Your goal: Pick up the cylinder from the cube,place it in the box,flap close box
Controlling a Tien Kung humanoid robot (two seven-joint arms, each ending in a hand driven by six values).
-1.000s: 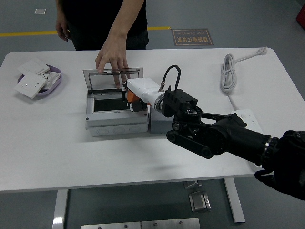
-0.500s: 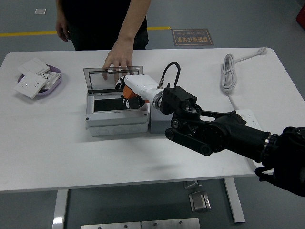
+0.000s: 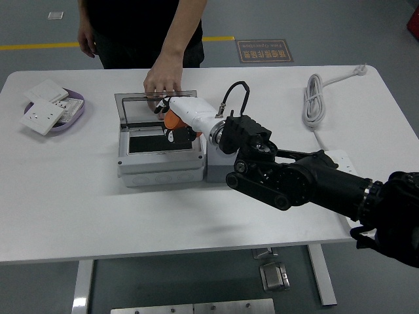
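Note:
My right hand [image 3: 174,120], white at the end of the black arm, reaches in from the right and hovers over the back of the open grey box [image 3: 157,171]. Its fingers are opening around an orange cylinder [image 3: 172,120], which shows just beneath the white shell. The box's clear lid [image 3: 139,108] lies folded back behind the opening. A person's hand [image 3: 163,80] rests on the lid's far edge, close to my fingers. The grey cube [image 3: 214,169] stands against the box's right side, mostly hidden under my wrist. The box's dark inside shows at the left.
A purple dish [image 3: 73,111] with white socket plates sits at the far left. A coiled white cable [image 3: 315,98] lies at the right, and a white power strip [image 3: 342,161] is half hidden behind my forearm. The person stands at the far edge.
My right hand has carried the orange cylinder left and toward the back of the box. The person's hand has shifted slightly right along the lid's far edge.

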